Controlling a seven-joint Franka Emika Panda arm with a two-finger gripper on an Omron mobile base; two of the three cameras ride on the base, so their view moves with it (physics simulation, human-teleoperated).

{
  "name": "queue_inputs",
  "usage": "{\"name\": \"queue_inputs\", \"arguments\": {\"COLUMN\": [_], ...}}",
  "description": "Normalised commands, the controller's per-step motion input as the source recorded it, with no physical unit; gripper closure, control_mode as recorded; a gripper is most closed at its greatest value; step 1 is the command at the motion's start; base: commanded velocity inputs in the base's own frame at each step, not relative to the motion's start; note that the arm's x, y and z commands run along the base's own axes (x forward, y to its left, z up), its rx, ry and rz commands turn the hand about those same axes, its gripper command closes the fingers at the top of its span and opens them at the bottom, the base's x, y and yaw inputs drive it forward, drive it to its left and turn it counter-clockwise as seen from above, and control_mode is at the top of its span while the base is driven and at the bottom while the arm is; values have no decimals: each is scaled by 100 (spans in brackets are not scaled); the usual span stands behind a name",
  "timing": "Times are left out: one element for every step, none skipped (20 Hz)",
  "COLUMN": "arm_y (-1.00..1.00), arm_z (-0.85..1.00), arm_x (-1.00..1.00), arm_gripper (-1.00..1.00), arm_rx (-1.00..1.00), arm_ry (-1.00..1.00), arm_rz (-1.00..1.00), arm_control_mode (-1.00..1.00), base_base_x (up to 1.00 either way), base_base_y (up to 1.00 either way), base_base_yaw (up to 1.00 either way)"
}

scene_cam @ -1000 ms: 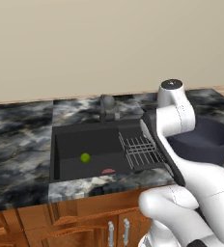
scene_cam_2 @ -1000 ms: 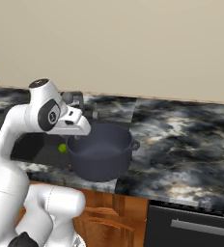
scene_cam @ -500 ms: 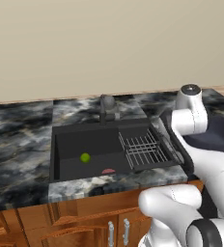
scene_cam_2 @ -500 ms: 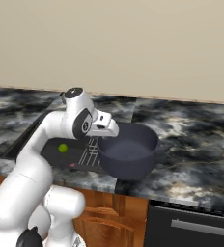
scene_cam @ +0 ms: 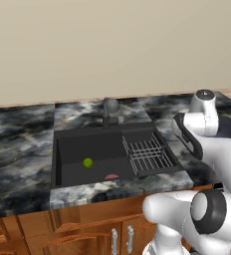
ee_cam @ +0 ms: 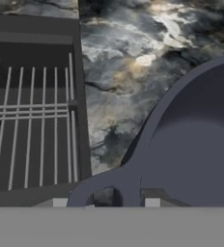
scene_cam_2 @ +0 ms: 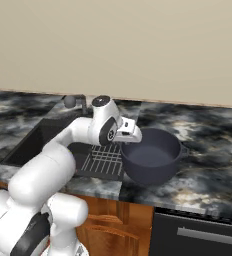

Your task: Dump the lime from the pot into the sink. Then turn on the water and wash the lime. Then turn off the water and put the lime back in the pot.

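Gripping the near loop handle of the pot (scene_cam_2: 153, 156), the claw (scene_cam_2: 129, 134) has its fingers wide apart, one on each side of it. The white arm bends at its elbow over the sink's right end, hand tipped down toward the pot's left rim. Wide, round, dark blue-grey and smooth inside, the pot is held upright just above the marbled black-and-white counter (scene_cam_2: 208, 140) just right of the sink (scene_cam: 67, 149). A grey wire rack (scene_cam: 147, 153) fills the matte black basin's right part. The small yellow-green lime (scene_cam: 88, 162) lies on the basin floor toward its back, left of the middle.
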Motion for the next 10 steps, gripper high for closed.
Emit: {"name": "queue_inputs", "arguments": {"arm_y": [-33, -30, -29, -27, -23, -21, -19, -19, -20, -16], "arm_z": [-30, -34, -36, -35, -39, -39, -36, -37, -35, -34], "arm_x": [26, 26, 26, 29, 31, 30, 31, 31, 32, 32], "arm_gripper": [100, 100, 100, 100, 100, 100, 100, 100, 100, 100], "arm_rx": [0, 0, 0, 0, 0, 0, 0, 0, 0, 0], "arm_ry": [0, 0, 0, 0, 0, 0, 0, 0, 0, 0], "arm_rz": [0, 0, 0, 0, 0, 0, 0, 0, 0, 0], "arm_control_mode": [-100, -100, -100, -100, -100, -100, -100, -100, -100, -100], "base_base_x": [0, 0, 0, 0, 0, 0, 0, 0, 0, 0], "base_base_y": [0, 0, 0, 0, 0, 0, 0, 0, 0, 0], "base_base_yaw": [0, 0, 0, 0, 0, 0, 0, 0, 0, 0]}}
